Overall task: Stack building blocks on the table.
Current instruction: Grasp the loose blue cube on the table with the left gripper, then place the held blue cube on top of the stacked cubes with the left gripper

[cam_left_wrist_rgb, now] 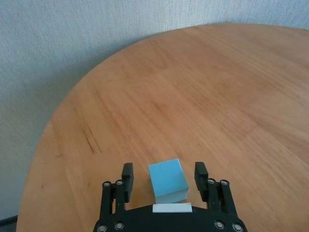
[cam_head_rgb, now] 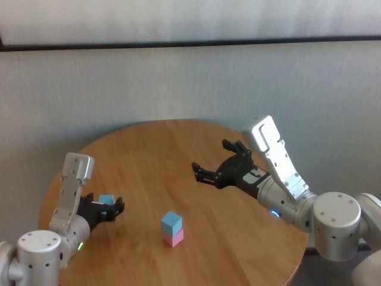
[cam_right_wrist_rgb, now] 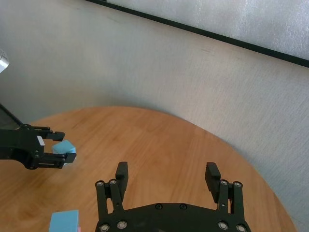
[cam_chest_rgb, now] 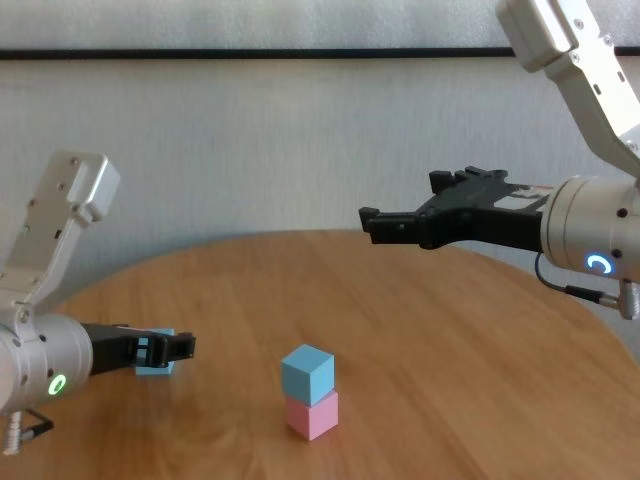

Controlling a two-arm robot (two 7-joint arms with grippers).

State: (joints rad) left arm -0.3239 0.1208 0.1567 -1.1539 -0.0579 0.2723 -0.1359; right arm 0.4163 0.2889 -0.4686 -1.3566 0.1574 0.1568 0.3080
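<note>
My left gripper (cam_left_wrist_rgb: 164,178) has its fingers spread either side of a blue block (cam_left_wrist_rgb: 167,180) low over the table (cam_left_wrist_rgb: 203,96), left of the blue block (cam_head_rgb: 171,221) stacked on the pink block (cam_head_rgb: 173,239), while my right gripper (cam_head_rgb: 215,161) hangs wide open above the table behind that stack.

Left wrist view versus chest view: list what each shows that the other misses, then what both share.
Only the left wrist view shows gaps between the blue block and both fingers of the open left gripper. Only the chest view shows the blue-on-pink stack and the right gripper, raised above the table. Both show the block between the left fingers, and the table.
</note>
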